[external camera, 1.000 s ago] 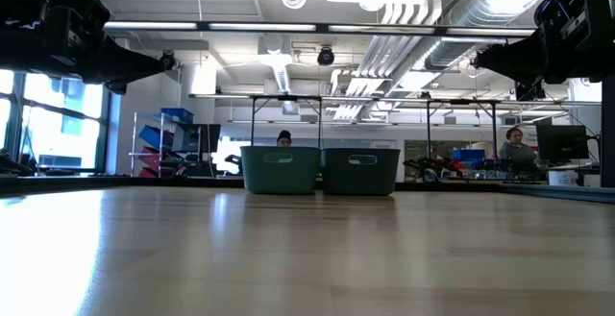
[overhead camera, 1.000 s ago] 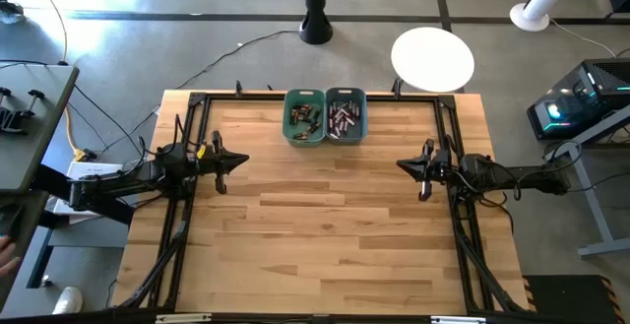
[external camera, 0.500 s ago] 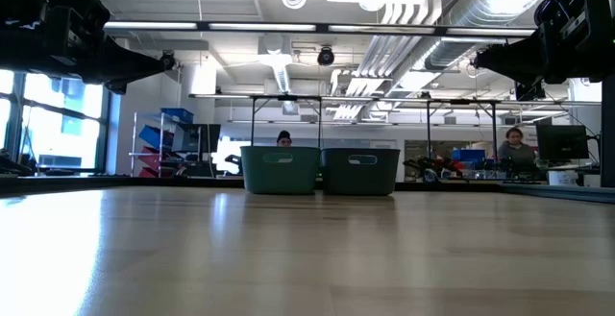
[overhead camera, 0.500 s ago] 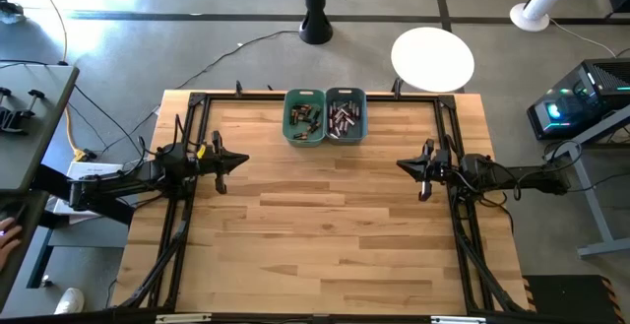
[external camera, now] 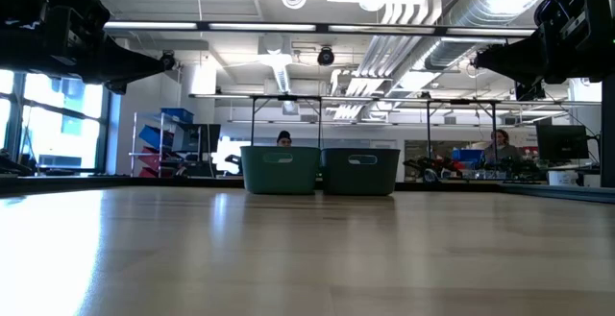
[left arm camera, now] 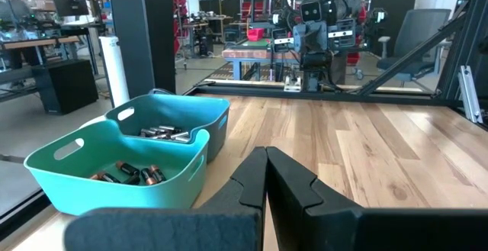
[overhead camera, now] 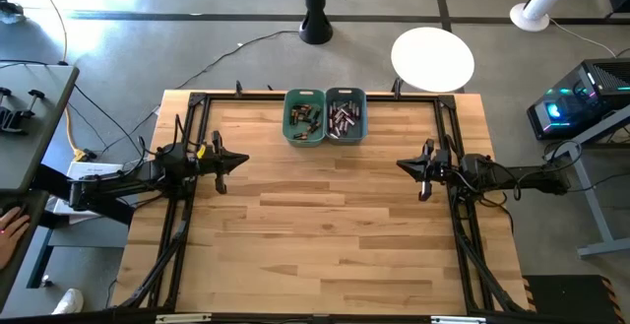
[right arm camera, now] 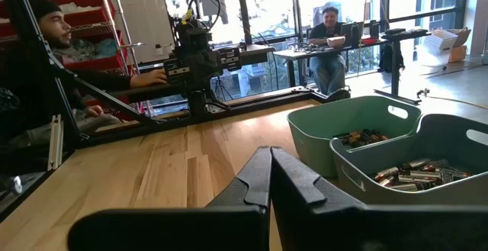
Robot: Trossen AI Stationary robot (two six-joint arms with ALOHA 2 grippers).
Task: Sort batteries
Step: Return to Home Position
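Two bins stand side by side at the table's far edge. The green bin holds copper-brown and dark batteries. The teal-grey bin holds silvery batteries. My left gripper is shut above the table's left side, pointing level toward the right. My right gripper is shut above the right side, pointing level toward the left. Both are well clear of the bins and hold nothing.
Black frame rails run along the table's left, right and far edges. Bare wood spreads between the arms and toward the near edge. People sit at desks beyond the table; a hand shows at the far left.
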